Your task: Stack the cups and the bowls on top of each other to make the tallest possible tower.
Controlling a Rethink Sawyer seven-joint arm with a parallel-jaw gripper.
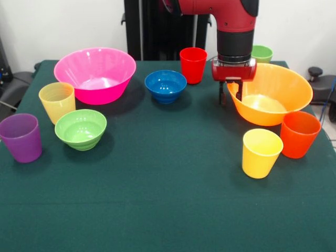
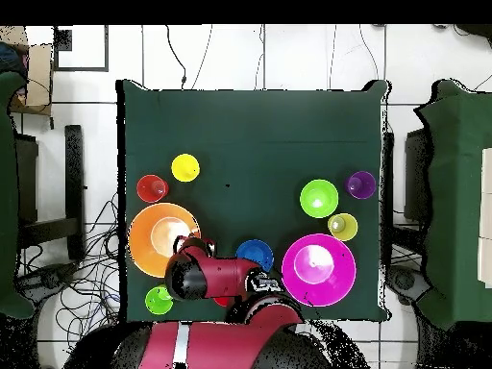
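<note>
Front view: orange bowl (image 1: pixel 273 97) upright near the right edge, rim (left side) between open gripper (image 1: pixel 231 95) fingers.

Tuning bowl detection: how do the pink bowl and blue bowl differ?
The pink bowl is much larger than the blue bowl. Pink has smooth, glossy flared walls; blue looks ribbed near its base. Pink sits beside the pale yellow cup; blue sits near the red cup. Both stand upright, empty.

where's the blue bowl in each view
Front view: blue bowl sits centre, toward the far edge, between the pink bowl and the red cup.
Overhead view: blue bowl sits low centre, just left of the pink bowl.
Shared landmark: the pink bowl.
</note>
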